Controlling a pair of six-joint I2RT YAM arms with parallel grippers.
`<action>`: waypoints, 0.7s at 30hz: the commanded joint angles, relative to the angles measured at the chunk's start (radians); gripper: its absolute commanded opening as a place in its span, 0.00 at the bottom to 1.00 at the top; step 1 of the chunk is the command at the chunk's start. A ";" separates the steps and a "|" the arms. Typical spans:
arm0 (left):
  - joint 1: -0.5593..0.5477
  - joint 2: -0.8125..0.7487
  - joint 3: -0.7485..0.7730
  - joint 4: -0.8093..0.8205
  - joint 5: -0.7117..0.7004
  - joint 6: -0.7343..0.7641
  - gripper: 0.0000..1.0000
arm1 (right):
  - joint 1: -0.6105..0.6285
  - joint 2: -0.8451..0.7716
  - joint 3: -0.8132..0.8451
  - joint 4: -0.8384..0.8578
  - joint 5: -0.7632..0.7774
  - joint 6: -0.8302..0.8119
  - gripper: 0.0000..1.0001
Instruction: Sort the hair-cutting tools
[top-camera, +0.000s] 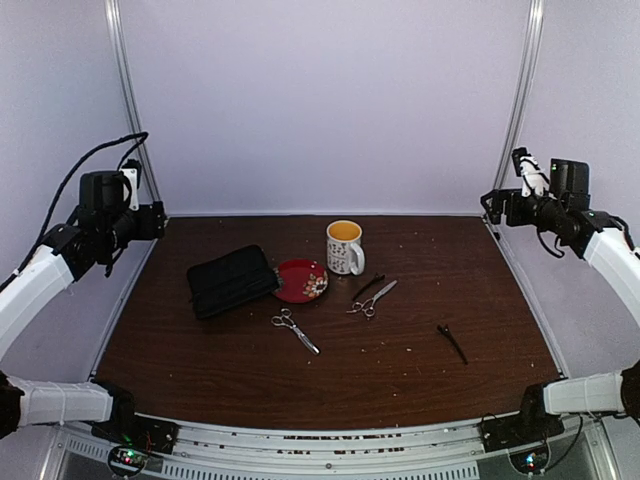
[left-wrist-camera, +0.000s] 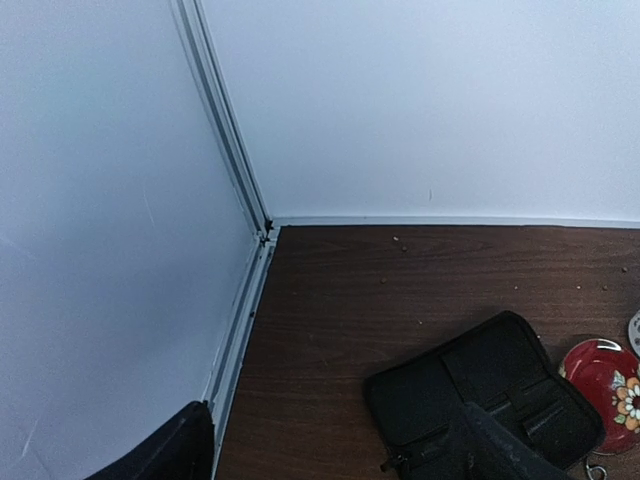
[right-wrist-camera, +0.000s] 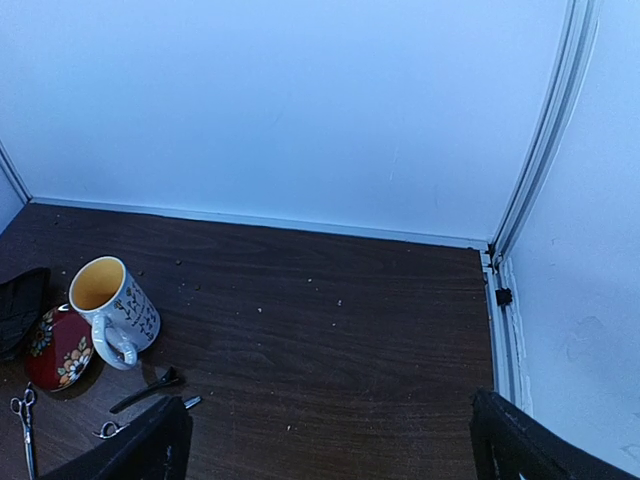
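**Arms up at the corners, tools loose on the desk**

The left fingers (left-wrist-camera: 170, 452) and right fingers (right-wrist-camera: 535, 445) both stand wide apart and grip nothing, raised over the far corners of the desk (top-camera: 200, 370). The left scissors (top-camera: 295, 330) lie just in front of the saucer (top-camera: 302, 280). The right scissors (top-camera: 372, 300) lie in front of the mug (top-camera: 345, 247), with the middle clip (top-camera: 367, 287) right beside them; whether they touch I cannot tell. The right clip (top-camera: 452, 343) lies alone, nearer the right edge. The case (top-camera: 232, 280) sits just left of the saucer.
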 joint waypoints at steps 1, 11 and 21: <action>0.065 0.022 -0.024 0.115 0.136 0.043 0.80 | 0.018 0.028 -0.040 0.115 0.050 0.018 1.00; 0.041 0.154 0.014 0.104 0.421 0.190 0.92 | 0.035 0.067 -0.101 0.141 -0.213 -0.124 0.98; -0.197 0.413 0.127 -0.096 0.449 0.327 0.76 | 0.045 0.076 -0.137 0.174 -0.385 -0.173 0.93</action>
